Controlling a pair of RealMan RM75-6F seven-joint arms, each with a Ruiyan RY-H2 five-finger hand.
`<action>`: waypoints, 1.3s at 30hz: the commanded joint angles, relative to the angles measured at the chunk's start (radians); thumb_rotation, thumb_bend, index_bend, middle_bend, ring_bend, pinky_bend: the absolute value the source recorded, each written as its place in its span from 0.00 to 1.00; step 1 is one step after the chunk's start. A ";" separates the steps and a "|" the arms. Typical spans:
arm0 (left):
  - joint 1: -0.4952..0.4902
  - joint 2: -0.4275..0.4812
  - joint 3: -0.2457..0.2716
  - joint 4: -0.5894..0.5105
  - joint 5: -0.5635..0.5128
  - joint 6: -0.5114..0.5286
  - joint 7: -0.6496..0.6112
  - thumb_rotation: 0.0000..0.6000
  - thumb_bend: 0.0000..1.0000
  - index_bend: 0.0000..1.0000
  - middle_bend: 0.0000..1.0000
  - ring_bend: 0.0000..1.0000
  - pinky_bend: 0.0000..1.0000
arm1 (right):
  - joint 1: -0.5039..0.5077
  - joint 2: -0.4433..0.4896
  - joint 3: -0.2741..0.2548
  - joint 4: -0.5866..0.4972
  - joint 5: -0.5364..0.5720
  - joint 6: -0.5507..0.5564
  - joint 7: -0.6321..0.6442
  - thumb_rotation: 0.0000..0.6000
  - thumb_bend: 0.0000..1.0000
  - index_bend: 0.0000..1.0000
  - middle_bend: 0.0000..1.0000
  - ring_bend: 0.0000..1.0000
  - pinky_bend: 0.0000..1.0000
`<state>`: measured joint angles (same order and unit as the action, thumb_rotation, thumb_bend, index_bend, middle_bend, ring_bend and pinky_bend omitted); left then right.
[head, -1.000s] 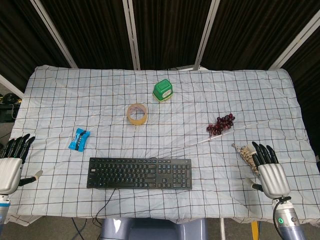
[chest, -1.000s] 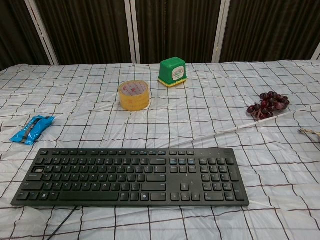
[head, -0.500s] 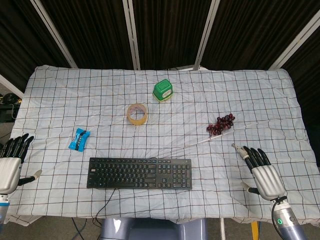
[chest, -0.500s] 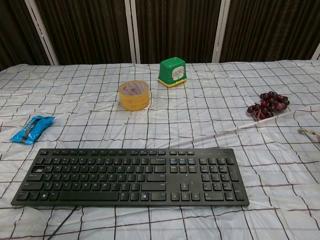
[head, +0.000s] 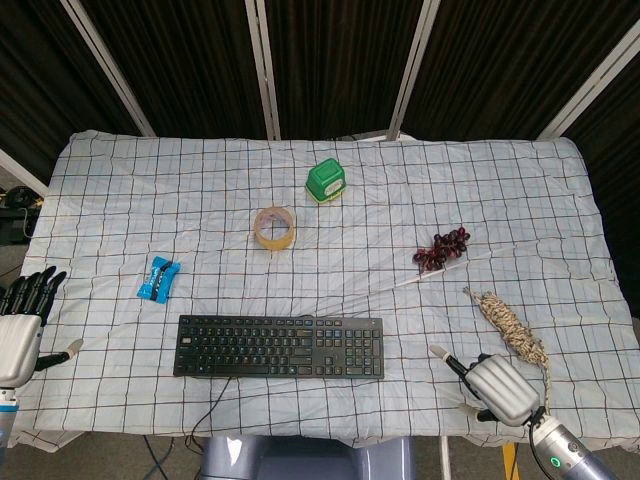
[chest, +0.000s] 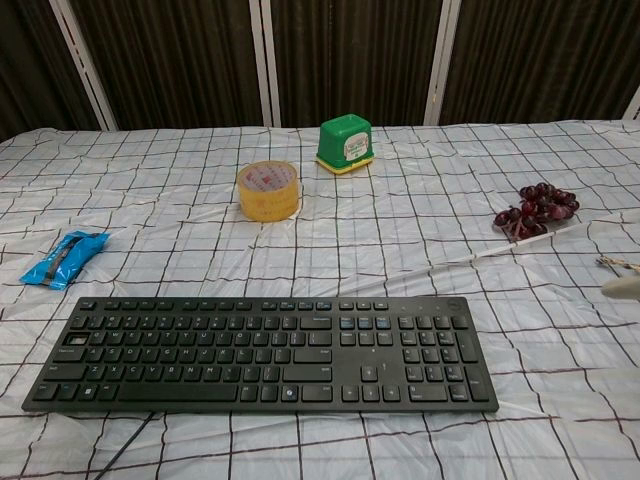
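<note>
My right hand (head: 497, 388) hangs low at the near right corner of the bench (head: 560, 200), knuckles up, holding nothing. One of its fingers (head: 446, 360) points out toward the keyboard (head: 280, 346); the others are tucked under the back of the hand, so I cannot tell whether they are curled or spread. Just beside the hand, up and to the right, lies the braided rope bundle (head: 510, 322), stretched diagonally on the checked cloth and not touching me. In the chest view only its frayed tip (chest: 612, 264) peeks in at the right edge, with a pale finger end just below it.

My left hand (head: 20, 325) sits off the near left edge, fingers (head: 30, 292) straight and apart, thumb out to the side, empty. The blue snack packet (head: 158, 278) is the nearest thing to it, well apart.

Further out, the bunch of dark grapes (head: 442, 248) rests above the rope, a white crease in the cloth running from it toward the keyboard. The roll of tape (head: 274, 227) stands mid-bench, and the green box (head: 326, 182) sits behind it.
</note>
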<state>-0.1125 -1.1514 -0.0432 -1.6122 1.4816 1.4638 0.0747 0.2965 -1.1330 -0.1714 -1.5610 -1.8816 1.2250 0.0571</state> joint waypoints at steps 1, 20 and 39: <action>0.000 0.000 -0.001 0.000 0.000 0.001 -0.001 1.00 0.12 0.00 0.00 0.00 0.00 | 0.017 0.002 -0.019 -0.023 0.008 -0.048 -0.003 1.00 0.33 0.00 0.81 0.78 0.65; -0.001 -0.004 0.000 0.002 0.005 0.002 0.001 1.00 0.12 0.00 0.00 0.00 0.00 | 0.064 -0.065 0.004 -0.058 0.133 -0.215 -0.132 1.00 0.42 0.00 0.82 0.79 0.66; -0.003 0.000 -0.001 0.001 0.002 -0.003 -0.008 1.00 0.12 0.00 0.00 0.00 0.00 | 0.101 -0.154 0.063 -0.129 0.286 -0.304 -0.277 1.00 0.43 0.00 0.82 0.80 0.66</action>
<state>-0.1154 -1.1515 -0.0444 -1.6111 1.4832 1.4612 0.0669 0.3950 -1.2828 -0.1118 -1.6860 -1.5995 0.9243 -0.2154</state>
